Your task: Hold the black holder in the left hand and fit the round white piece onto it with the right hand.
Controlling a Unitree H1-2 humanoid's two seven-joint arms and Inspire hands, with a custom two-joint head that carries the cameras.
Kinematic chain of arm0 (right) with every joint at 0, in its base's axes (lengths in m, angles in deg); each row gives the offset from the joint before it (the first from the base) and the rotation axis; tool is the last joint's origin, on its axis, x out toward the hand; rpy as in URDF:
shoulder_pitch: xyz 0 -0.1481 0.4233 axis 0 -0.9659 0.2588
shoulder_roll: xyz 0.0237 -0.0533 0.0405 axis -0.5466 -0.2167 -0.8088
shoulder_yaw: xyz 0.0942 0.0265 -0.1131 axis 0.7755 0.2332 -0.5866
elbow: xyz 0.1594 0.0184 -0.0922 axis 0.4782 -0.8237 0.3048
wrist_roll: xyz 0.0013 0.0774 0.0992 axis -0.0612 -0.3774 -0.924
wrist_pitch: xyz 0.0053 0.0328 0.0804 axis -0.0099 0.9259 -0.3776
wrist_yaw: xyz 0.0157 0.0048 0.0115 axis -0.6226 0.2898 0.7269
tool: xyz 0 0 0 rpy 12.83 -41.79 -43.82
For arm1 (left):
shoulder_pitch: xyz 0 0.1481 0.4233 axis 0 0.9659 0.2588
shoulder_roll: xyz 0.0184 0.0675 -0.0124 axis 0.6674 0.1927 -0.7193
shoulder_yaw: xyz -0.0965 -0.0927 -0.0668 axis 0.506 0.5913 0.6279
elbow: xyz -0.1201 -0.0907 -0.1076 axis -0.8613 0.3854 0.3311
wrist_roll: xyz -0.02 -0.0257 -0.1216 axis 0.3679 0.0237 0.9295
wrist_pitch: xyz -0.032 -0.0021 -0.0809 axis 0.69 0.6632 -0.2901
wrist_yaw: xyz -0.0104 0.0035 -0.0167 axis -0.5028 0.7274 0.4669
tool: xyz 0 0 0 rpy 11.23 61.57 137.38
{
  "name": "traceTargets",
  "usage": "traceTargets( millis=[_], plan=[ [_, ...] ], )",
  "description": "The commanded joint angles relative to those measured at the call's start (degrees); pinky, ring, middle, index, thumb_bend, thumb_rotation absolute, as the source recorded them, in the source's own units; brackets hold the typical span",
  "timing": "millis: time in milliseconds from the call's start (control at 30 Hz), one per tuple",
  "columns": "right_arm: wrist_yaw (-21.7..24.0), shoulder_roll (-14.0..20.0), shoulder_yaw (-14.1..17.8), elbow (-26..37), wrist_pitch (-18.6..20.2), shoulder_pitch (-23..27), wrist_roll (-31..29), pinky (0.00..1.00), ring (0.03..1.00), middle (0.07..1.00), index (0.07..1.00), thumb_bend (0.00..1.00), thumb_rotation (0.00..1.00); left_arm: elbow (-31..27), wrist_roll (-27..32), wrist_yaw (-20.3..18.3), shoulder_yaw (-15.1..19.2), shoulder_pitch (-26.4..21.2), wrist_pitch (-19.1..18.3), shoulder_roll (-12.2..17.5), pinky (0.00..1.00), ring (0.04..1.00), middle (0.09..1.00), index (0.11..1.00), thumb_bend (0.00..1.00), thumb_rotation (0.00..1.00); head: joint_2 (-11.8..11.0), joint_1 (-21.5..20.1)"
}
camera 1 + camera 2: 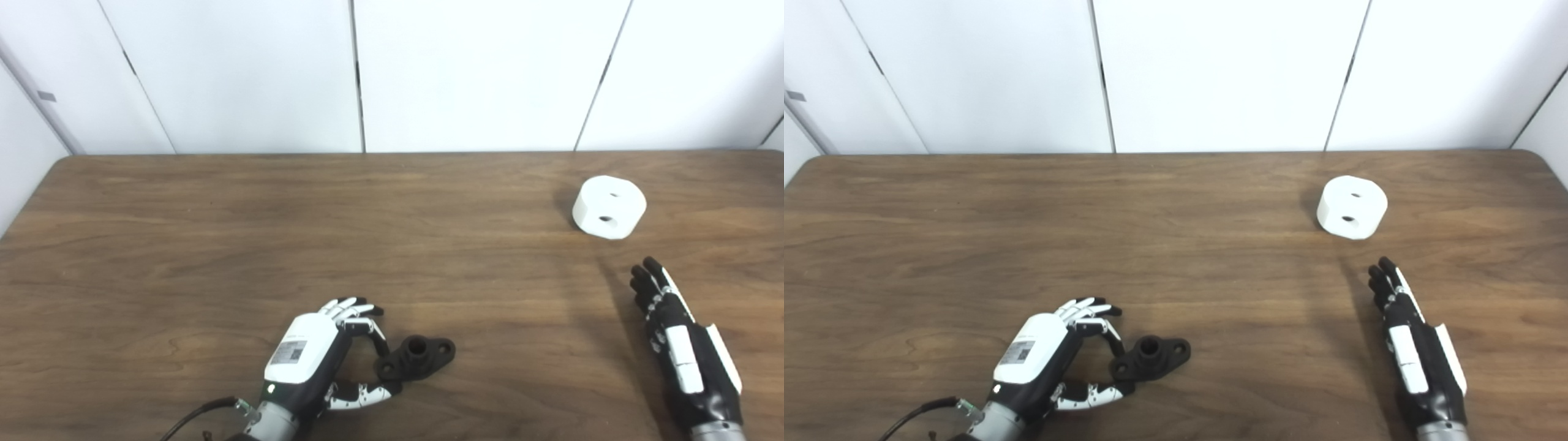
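The black holder (416, 357) lies flat on the wooden table (245, 245) near the front middle, with a raised round hub and a hole at each end. My left hand (324, 355) is beside its left end, fingers curled and apart, thumb reaching under that end; it looks open around the holder, touching or nearly so. The round white piece (609, 206), a short cylinder with two holes on top, stands at the far right. My right hand (677, 343) is open with fingers straight, in front of the white piece and apart from it.
White wall panels (367, 73) run behind the table's far edge. A black cable (196, 416) trails from my left wrist at the front edge.
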Motion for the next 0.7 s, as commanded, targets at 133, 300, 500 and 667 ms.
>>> traceTargets(
  millis=[133,300,500,667],
  plan=[
    [-2.7,0.1,1.3,3.6,2.5,0.8,2.1,1.0,0.948,0.919,0.912,0.59,0.73,3.4,-2.5,-1.8,0.4,1.3,-0.5,1.1,0.91,0.893,0.814,0.49,0.51,0.04,-0.4,-2.7],
    [-6.3,1.7,1.9,6.1,5.8,3.5,11.1,0.84,0.894,0.916,0.877,0.66,0.58,3.7,-2.4,-1.6,1.5,1.6,0.8,1.5,0.89,0.885,0.809,0.49,0.51,0.04,-1.0,-4.4],
    [-7.1,4.4,2.4,7.5,9.6,7.6,16.5,0.93,0.947,0.941,0.895,0.72,0.42,4.2,-3.4,-1.3,1.9,2.0,1.4,1.8,0.88,0.871,0.792,0.489,0.52,0.04,-1.8,-6.1],
    [-7.2,5.7,3.2,7.8,13.9,12.3,17.3,0.94,0.956,0.943,0.887,0.77,0.33,4.7,-3.2,-1.2,2.7,2.2,2.8,2.7,0.87,0.867,0.793,0.489,0.52,0.04,-2.7,-9.4]
  ],
)
